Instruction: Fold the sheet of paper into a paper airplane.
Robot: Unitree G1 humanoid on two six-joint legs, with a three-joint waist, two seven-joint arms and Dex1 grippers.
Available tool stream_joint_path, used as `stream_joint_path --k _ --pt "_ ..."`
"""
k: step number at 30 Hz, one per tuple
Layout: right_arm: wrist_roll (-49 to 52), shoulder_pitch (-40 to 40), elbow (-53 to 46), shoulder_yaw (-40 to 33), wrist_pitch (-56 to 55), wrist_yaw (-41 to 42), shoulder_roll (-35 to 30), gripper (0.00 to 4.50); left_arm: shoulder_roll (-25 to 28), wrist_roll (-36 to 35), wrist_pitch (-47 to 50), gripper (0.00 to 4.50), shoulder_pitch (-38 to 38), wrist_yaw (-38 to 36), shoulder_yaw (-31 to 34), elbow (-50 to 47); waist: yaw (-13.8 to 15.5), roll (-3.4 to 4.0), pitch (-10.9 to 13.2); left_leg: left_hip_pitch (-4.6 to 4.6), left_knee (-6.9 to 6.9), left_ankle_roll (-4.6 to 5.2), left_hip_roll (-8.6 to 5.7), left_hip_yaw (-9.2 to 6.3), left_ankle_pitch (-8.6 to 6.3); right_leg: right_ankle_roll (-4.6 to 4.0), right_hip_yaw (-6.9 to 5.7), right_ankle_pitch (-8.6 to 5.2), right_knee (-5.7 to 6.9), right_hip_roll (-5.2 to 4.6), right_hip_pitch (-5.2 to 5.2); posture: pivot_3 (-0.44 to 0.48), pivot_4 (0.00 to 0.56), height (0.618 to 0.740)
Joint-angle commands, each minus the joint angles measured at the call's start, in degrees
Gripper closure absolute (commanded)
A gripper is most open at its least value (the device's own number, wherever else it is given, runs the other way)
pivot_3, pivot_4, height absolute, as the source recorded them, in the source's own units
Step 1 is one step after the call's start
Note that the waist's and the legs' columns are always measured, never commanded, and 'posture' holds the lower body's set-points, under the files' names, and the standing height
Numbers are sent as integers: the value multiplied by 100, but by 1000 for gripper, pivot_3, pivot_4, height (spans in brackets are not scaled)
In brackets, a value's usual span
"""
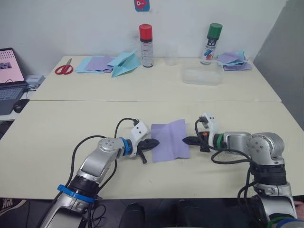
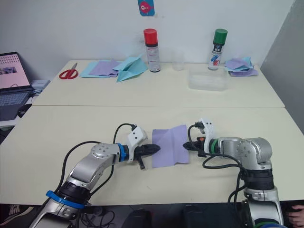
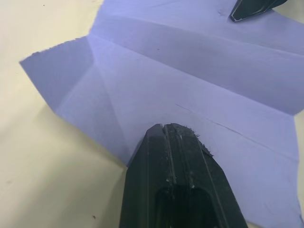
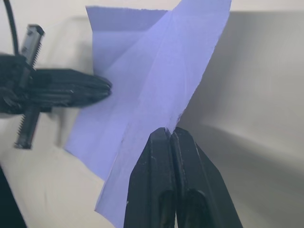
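Observation:
The sheet of paper (image 1: 169, 140), lavender with several crease lines, lies on the near table (image 1: 71, 128) between my two grippers. My left gripper (image 1: 156, 142) is shut, its tip pressing down on the sheet's left edge (image 3: 142, 85). My right gripper (image 1: 186, 140) is shut on the sheet's right edge, and that side (image 4: 190, 61) stands lifted off the table, casting a shadow. The left gripper (image 4: 107, 88) also appears in the right wrist view, touching the far edge of the sheet.
On the far table stand a red-capped spray can (image 1: 146, 45), a green-capped one (image 1: 213, 42), a clear cup (image 1: 171, 54) and a clear container (image 1: 203, 76). Scissors (image 1: 64, 69), stacked sheets (image 1: 97, 63) and a light-blue paper plane (image 1: 124, 64) lie back left. A laptop (image 1: 9, 71) sits far left.

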Motion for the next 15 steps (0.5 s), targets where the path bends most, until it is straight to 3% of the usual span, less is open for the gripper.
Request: stream_joint_path --k 1,15 --pt "-3 40 -229 52 -136 185 -105 4445 117 280 54 4500 47 90 -5 249 -1 0 0 0 0 0 1 0 0 0 0 0 0 0 0 0 150 740" --pt "-114 391 -563 148 -192 105 36 4445 116 462 -55 4500 125 28 -153 330 -2 0 0 2 -1 0 3 -2 0 0 1 0 0 0 0 0 150 740"
